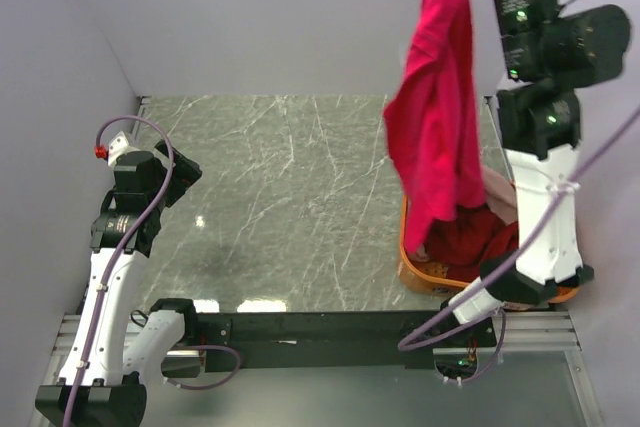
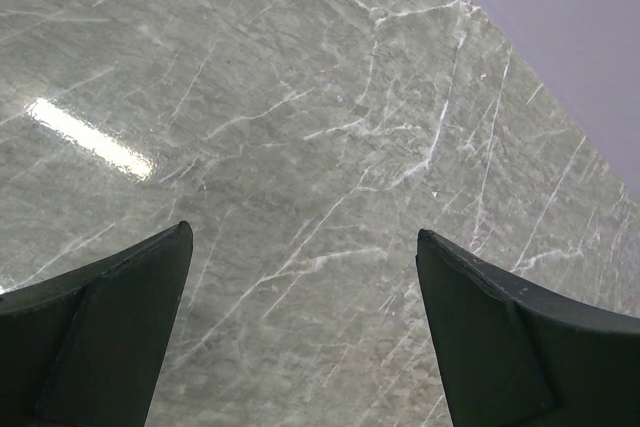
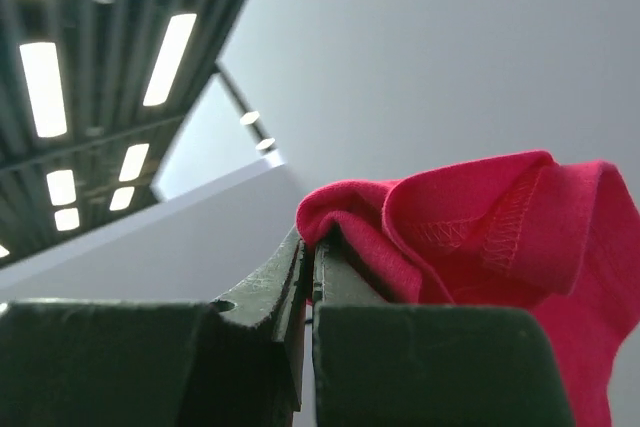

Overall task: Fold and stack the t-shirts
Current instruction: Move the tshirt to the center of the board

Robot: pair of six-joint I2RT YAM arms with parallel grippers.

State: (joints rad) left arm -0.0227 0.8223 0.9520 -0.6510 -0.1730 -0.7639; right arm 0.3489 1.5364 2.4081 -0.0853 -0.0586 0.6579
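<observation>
Crimson-pink cloth hangs high over the right side of the table: a soft shirt [image 1: 437, 117], held up by one bunched edge and draping down in long loose folds. Its lowest tip dangles at the orange plastic basket [image 1: 413, 272] below, though I cannot tell whether it touches. Seen from the right wrist, the fabric is a fine knit with a neat line of stitching along a hem, rolled over itself where it is caught. The right claw [image 3: 312, 252] is pinched tight on that edge, its dark, scuffed fingers pressed together with the cloth squeezed between them.

Inside the basket lies a crumpled dark red shirt [image 1: 478, 237], and a bit of pale pink cloth [image 1: 497, 187] shows behind it, beside the right arm. The table [image 1: 290, 187] is glossy grey-green marble veined with thin white lines, and it throws back a streak of lamp light. The left claw [image 2: 303, 237] hovers over it on the left, its two black wedge-shaped fingers spread wide with only marble showing between them.
</observation>
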